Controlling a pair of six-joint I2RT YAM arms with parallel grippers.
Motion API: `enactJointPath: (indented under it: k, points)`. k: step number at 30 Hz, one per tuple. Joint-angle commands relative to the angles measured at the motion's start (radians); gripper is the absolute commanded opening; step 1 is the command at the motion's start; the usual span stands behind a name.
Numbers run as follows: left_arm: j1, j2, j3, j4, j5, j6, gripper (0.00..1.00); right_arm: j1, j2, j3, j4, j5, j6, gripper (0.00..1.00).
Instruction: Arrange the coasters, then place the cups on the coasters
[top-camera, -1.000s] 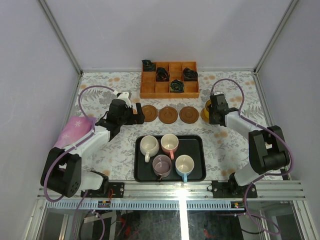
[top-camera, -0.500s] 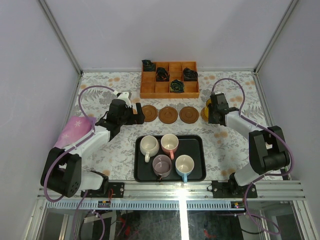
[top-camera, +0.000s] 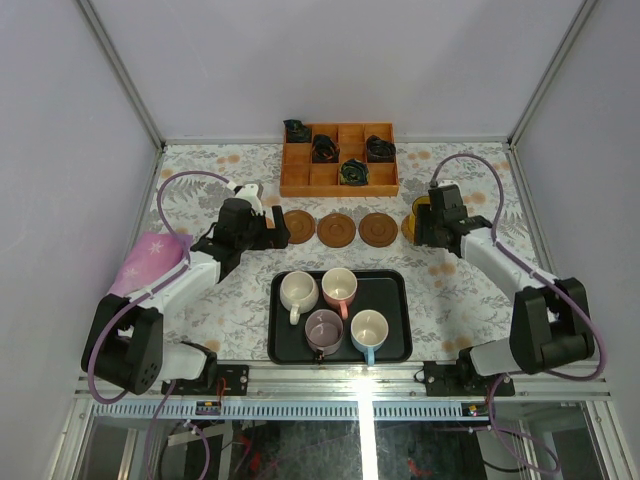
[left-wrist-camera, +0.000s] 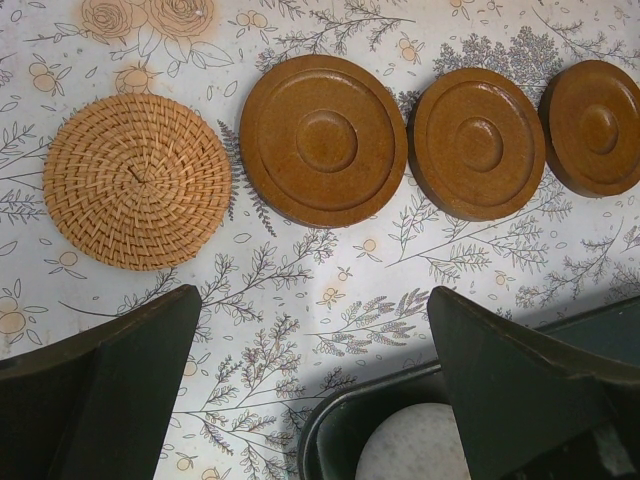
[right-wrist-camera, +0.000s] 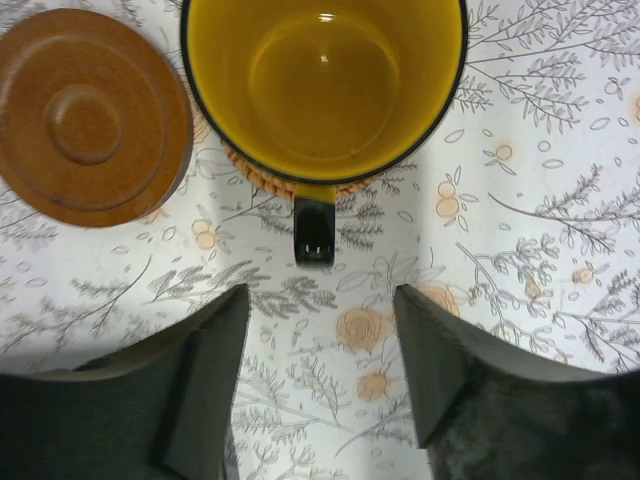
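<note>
— On the flowered table (top-camera: 240, 300), where is the yellow cup (right-wrist-camera: 325, 80)?
— Toward the right edge, on a woven coaster (right-wrist-camera: 262, 180). The right gripper (right-wrist-camera: 320, 300) gapes just short of its handle.
— And the left gripper (left-wrist-camera: 315, 295)?
— Spread wide beside the brown coasters (left-wrist-camera: 325, 140).

White shells, black joints on left arm (top-camera: 185, 274) and right arm (top-camera: 490, 256) (purple cables (top-camera: 183, 175) alongside); dark wedge-shaped gripper fingers (left-wrist-camera: 100, 400).
</note>
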Motion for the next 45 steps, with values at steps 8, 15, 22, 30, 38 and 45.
enactJointPath:
  k: [8,15,22,30,38,45]
  points:
    - [-0.004,0.001,0.023,0.049,0.022,-0.002,0.97,0.048,-0.337,-0.012,-0.188,-0.104,0.108,1.00]
    - [-0.003,0.001,0.028,0.043,0.047,-0.009,0.97,0.279,-0.475,-0.025,-0.316,-0.072,0.191,1.00]
    - [-0.003,-0.016,0.026,0.032,0.054,-0.020,0.97,0.534,-0.536,-0.061,-0.363,-0.056,0.304,1.00]
    - [-0.006,-0.046,0.011,0.014,0.058,-0.035,0.97,0.820,-0.491,-0.068,-0.394,0.058,0.446,0.99]
    - [-0.008,-0.050,0.010,0.010,0.067,-0.034,0.98,0.975,-0.439,-0.072,-0.416,0.113,0.554,0.99]
    - [-0.011,-0.038,0.016,0.007,0.080,-0.023,0.98,1.070,-0.348,-0.059,-0.476,0.154,0.642,1.00]
